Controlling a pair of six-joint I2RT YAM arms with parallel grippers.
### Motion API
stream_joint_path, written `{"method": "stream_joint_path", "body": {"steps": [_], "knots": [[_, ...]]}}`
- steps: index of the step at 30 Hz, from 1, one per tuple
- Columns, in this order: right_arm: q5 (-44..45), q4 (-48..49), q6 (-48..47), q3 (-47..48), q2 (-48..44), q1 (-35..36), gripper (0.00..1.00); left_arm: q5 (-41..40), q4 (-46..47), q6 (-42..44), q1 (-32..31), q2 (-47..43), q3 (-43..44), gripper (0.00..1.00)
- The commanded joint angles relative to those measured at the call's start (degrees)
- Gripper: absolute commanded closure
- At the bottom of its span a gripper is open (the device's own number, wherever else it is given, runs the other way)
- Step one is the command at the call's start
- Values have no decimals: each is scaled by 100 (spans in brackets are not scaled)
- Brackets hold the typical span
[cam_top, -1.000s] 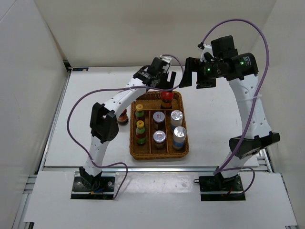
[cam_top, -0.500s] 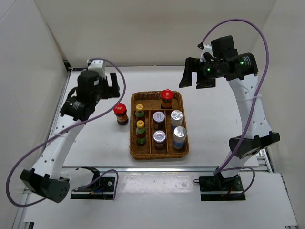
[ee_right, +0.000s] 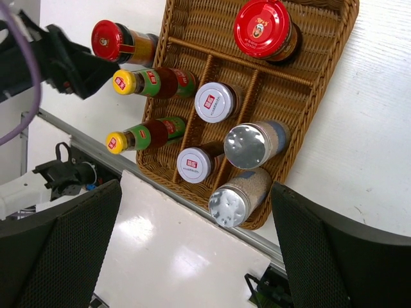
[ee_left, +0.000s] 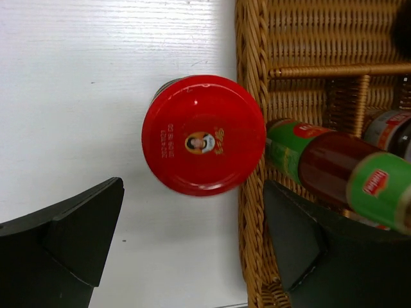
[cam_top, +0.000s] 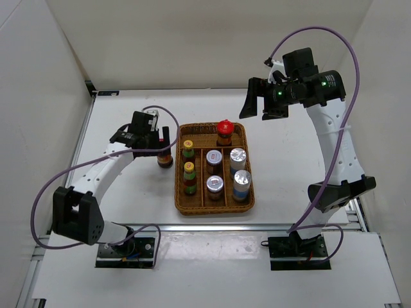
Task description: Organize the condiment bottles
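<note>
One red-lidded jar (ee_left: 203,135) stands on the table, just left of the wicker tray (ee_left: 252,212). My left gripper (ee_left: 192,240) hovers above it, open and holding nothing; its right finger (ee_left: 308,250) hangs over the tray rim. From above, the left gripper (cam_top: 160,142) covers the lid of that jar (cam_top: 165,160). Inside the tray (cam_top: 215,208) stand another red-lidded jar (cam_top: 224,131), two yellow-capped bottles (cam_top: 188,149), two white-lidded jars (cam_top: 214,158) and two silver-topped jars (cam_top: 237,156). My right gripper (cam_top: 263,106) is open, high beyond the tray's far right corner.
The left part of the tray's far compartment (ee_right: 192,29) holds nothing, and the red-lidded jar (ee_right: 262,27) stands alone at the far end. White walls enclose the table on the left, back and right. A metal rail (cam_top: 205,226) runs along the near edge.
My left arm swung from over the tray's far edge out to the left, then came back to hover over the red-lidded jar beside the tray. The right arm barely moved.
</note>
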Motion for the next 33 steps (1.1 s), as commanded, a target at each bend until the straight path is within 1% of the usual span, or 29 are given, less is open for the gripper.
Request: {"method": "stream_joint_path", "body": {"steps": [1, 5, 7, 8, 11, 12, 13, 14, 15, 20, 25, 26, 27, 28, 29, 30, 31, 32, 33], "knots": [[-130, -1299, -7, 146, -103, -17, 0, 97, 180, -98, 20, 185, 105, 0], [-130, -1299, -7, 146, -103, -17, 0, -26, 330, -151, 20, 571, 333, 0], [-130, -1299, -7, 146, -103, -17, 0, -166, 330, -203, 20, 703, 403, 6], [-130, -1299, -7, 146, -103, -17, 0, -167, 330, -203, 20, 782, 517, 18], [-130, -1299, -7, 146, -103, -17, 0, -289, 330, -151, 20, 783, 833, 46], [-77, -1299, -7, 146, -103, -17, 0, -386, 330, -246, 20, 783, 913, 68], [-77, -1299, -7, 146, -103, -17, 0, -552, 330, -247, 20, 783, 992, 77], [-77, -1299, -7, 146, -103, -17, 0, -554, 330, -247, 20, 783, 1167, 85], [-77, -1299, -7, 146, -103, -17, 0, -606, 278, -247, 20, 731, 1264, 89], [-77, -1299, -7, 146, -103, -17, 0, -659, 277, -247, 20, 800, 2080, 89], [-138, -1299, -59, 146, -103, -17, 0, -782, 277, -36, -32, 985, 2408, 89], [-138, -1299, -59, 146, -103, -17, 0, -782, 277, 16, -32, 1063, 2408, 85], [-138, -1299, -59, 146, -103, -17, 0, -782, 277, 16, -32, 1151, 2460, 80], [-138, -1299, -59, 146, -103, -17, 0, -721, 277, 16, -32, 1213, 2460, 70], [-138, -1299, -59, 94, -103, -17, 0, -668, 277, 16, -32, 1275, 2460, 44], [-138, -1299, -59, 94, -103, -17, 0, -563, 277, 16, -32, 1354, 2539, 32], [-138, -1299, -59, 94, -103, -17, 0, -510, 277, -45, -32, 1546, 2653, 15], [-138, -1299, -59, 41, -103, -17, 0, -457, 277, -45, -32, 1661, 2723, 7], [-86, -1299, -59, 41, -103, -17, 0, -457, 225, -106, -32, 1897, 2915, 3]]}}
